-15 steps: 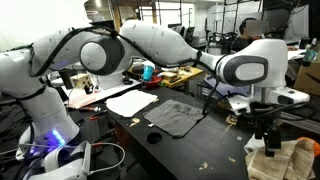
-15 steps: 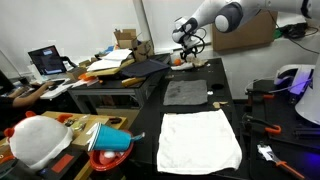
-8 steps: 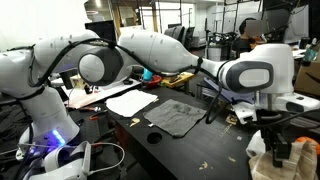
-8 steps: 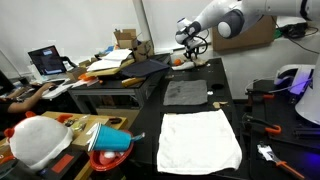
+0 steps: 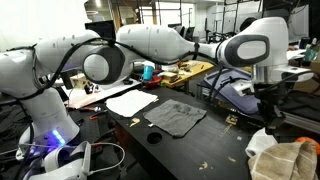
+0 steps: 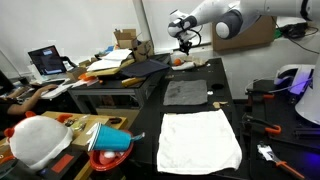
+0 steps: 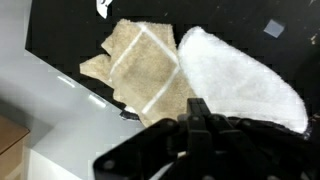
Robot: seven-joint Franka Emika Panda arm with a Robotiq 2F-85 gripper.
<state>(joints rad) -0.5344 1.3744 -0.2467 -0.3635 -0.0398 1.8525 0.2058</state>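
On the near end of the black table (image 6: 226,100) a white towel (image 6: 200,140) lies spread flat. Just beyond it, toward the middle of the table, lies a flat gray cloth (image 6: 186,92), close to the towel's far edge. Both cloths are well apart from the gripper (image 6: 183,40), which hangs in the air over the far end of the table.

In an exterior view from the opposite end, the gripper (image 5: 270,108) points down. Below it is a heap of two cloths at the table's end: a beige towel (image 5: 296,160) and a white fluffy cloth (image 5: 258,142) beside it. The gripper is clear of the heap and touches neither piece.

The wrist view looks straight down past the fingers (image 7: 198,112), which are clenched together with nothing between them. The beige towel (image 7: 140,62) lies rumpled on the black surface, with three pale stripes running across it. It sits to the left of and beyond the fingertips. The white fluffy cloth (image 7: 245,80) overlaps the towel's right side and lies right of the fingertips, the closest thing under them. Past the towel's left edge the black surface ends at a pale, glossy one.
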